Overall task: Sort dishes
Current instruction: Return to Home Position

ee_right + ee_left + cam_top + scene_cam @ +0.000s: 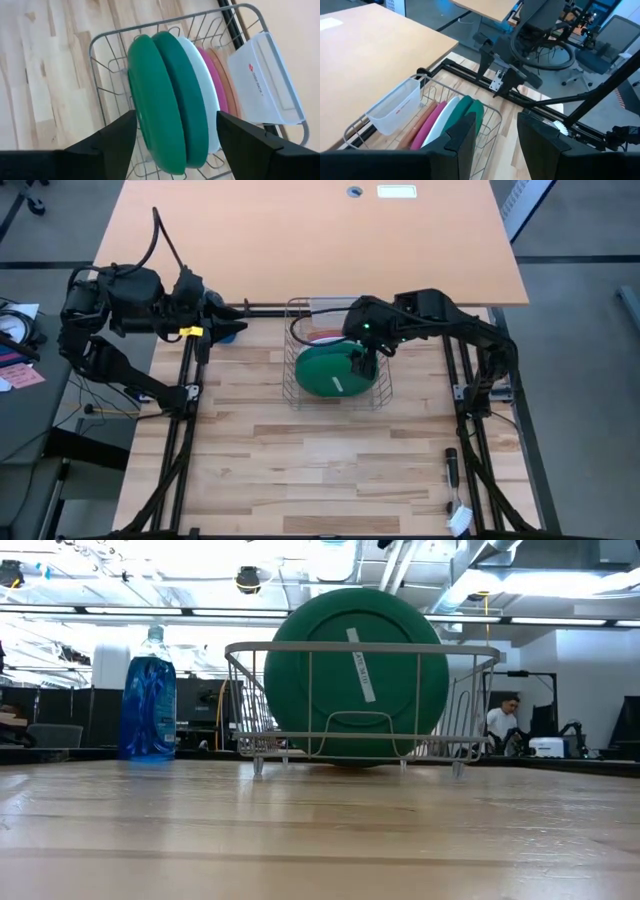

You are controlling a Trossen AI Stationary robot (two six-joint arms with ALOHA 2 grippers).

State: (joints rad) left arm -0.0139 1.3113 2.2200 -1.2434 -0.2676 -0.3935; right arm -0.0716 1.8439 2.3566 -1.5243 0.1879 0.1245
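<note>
Several dishes stand on edge, side by side, in a wire rack [338, 368]: two dark green plates [165, 100], a white one [207, 95], a magenta one [216, 82] and a salmon one [227, 75]. The nearest green plate [355, 670] leans toward the far side. My right gripper [175, 145] hovers open just above the green plates, one finger on either side of the stack, touching nothing. My left gripper [495, 142] is open at the table's far left, well clear of the rack.
A white plastic caddy [265, 75] hangs on the rack's far side. A blue bottle [148, 700] stands left of the rack, under my left arm. A small tool [452, 465] lies near the right edge. Bare wood stretches between rack and near edge.
</note>
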